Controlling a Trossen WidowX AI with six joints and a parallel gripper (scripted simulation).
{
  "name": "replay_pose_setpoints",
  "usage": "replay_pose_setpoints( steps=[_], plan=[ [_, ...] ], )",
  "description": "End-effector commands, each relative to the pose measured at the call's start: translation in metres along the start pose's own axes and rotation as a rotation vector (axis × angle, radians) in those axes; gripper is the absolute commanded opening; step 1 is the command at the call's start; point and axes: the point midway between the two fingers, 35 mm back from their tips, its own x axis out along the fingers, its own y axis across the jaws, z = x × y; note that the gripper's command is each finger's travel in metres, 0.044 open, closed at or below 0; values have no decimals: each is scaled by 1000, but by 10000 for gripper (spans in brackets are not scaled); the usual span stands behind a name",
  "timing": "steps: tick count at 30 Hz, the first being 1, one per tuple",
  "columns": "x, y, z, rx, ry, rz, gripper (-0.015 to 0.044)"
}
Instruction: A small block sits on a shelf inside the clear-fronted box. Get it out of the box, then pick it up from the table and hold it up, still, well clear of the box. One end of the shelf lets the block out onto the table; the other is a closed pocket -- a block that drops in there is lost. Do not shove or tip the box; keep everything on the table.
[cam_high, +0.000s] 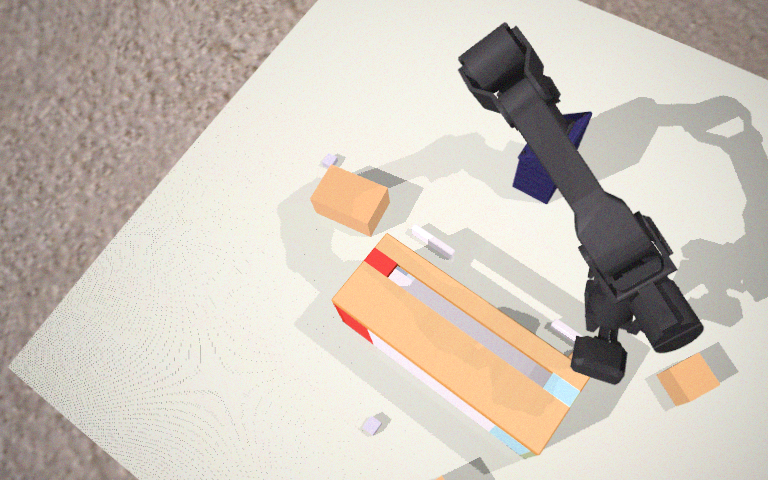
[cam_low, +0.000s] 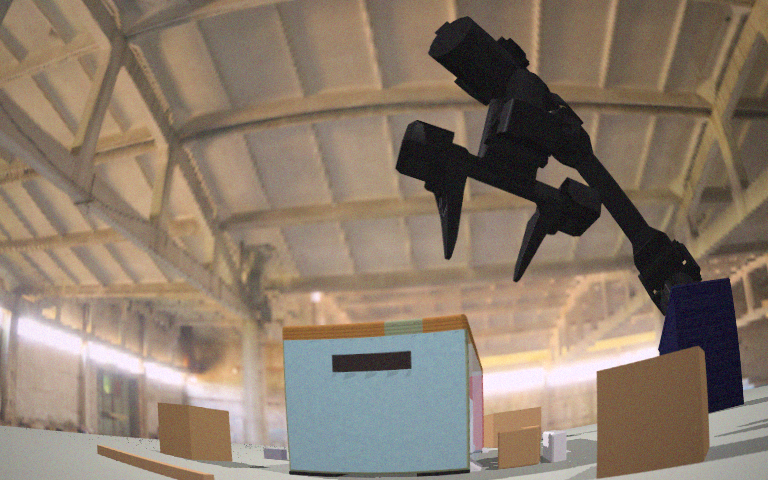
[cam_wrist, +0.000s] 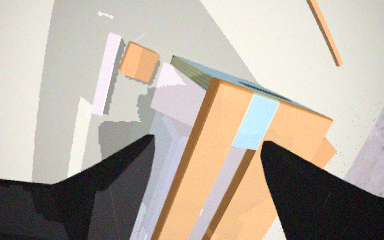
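The box (cam_high: 458, 339) lies long on the tabletop (cam_high: 169, 283), red end toward the far tan block (cam_high: 350, 199), pale-blue end near the gripper (cam_low: 489, 266). A small tan block sits on the table beside the box, near the blue end. The fingers (cam_low: 450, 215) hang parted and hold nothing, above the blue end, well apart from the block.

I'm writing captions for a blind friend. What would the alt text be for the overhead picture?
A dark robot arm reaches over a pale table, its open, empty gripper beside the light blue end of a long tan box. The box's other end is red, and a small tan block sits on the table near the blue end. Smaller tan boxes and pale bits lie around.
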Motion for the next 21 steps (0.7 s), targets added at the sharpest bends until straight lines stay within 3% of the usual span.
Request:
replay_pose_setpoints(
  steps=[1, 8, 21],
  plan=[
    [7, 11, 16, -949, 119, 10, 285],
    [5, 12, 20, -1283, 150, 24, 285],
    [5, 12, 20, -1288, 150, 25, 285]
  ],
)
